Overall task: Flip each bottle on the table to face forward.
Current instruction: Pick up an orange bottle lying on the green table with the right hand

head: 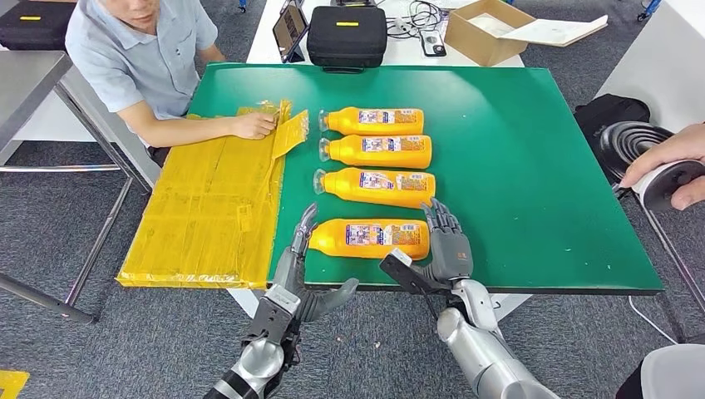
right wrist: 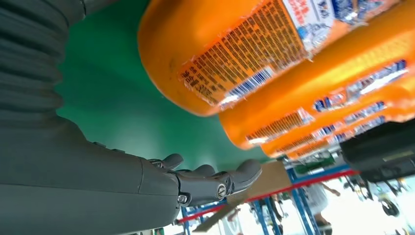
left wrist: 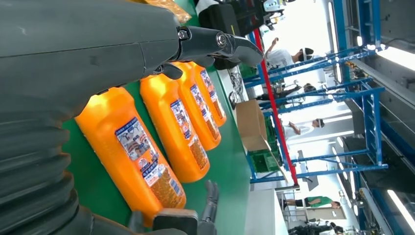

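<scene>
1. Four orange bottles lie on their sides in a column on the green tabletop [head: 515,150], caps pointing left, labels up.
2. Nearest bottle [head: 370,238] lies between my hands.
3. My left hand [head: 298,266] sits at its cap end, fingers [head: 304,223] spread, holding nothing.
4. My right hand [head: 445,249] sits at its base, fingers apart, empty.
5. A person's hand [head: 253,125] rests on yellow sheeting [head: 208,208] to the left.

Four orange bottles [head: 374,179] lie on their sides in a column on the green table [head: 532,166], labels up, caps left.
</scene>
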